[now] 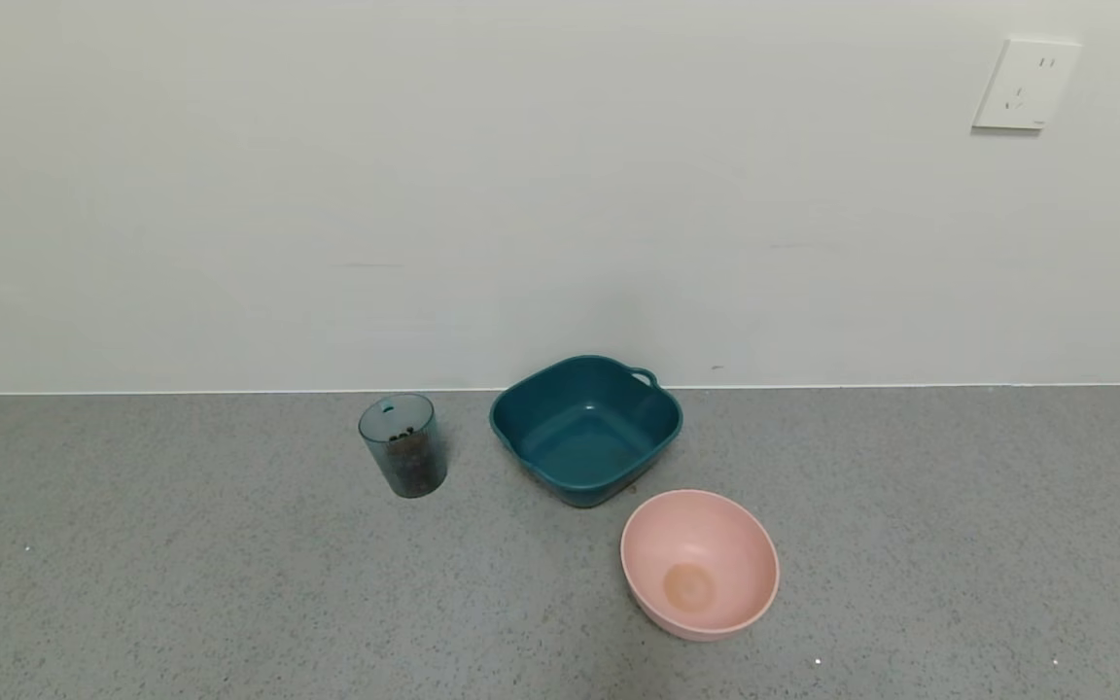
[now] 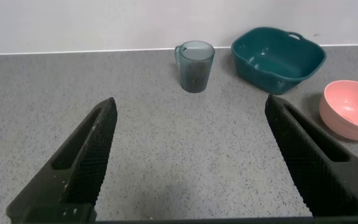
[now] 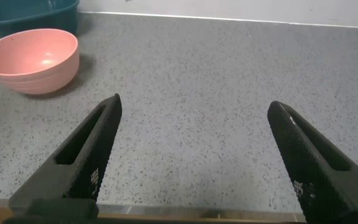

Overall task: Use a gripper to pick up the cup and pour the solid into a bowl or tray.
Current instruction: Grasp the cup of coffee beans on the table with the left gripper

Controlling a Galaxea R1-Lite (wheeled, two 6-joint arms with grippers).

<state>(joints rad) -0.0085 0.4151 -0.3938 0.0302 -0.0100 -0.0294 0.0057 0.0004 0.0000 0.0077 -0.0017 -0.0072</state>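
The translucent grey-blue ribbed cup (image 1: pixel 403 446) stands upright on the grey counter near the back wall, with dark brown pellets (image 1: pixel 408 460) inside. It also shows in the left wrist view (image 2: pixel 196 65). The pale pink bowl (image 1: pixel 699 563) sits empty to the right and nearer the front; it shows in both wrist views (image 2: pixel 353 109) (image 3: pixel 31 60). No gripper shows in the head view. My left gripper (image 2: pixel 190 115) is open and empty, high over the counter, well short of the cup. My right gripper (image 3: pixel 194 112) is open and empty, beside the pink bowl.
A dark teal squarish tub (image 1: pixel 586 428) with a loop handle stands between cup and pink bowl, close to the wall; it also shows in the left wrist view (image 2: pixel 278 57). A white wall with a socket (image 1: pixel 1025 85) rises behind the counter. The counter's front edge (image 3: pixel 197 214) shows under my right gripper.
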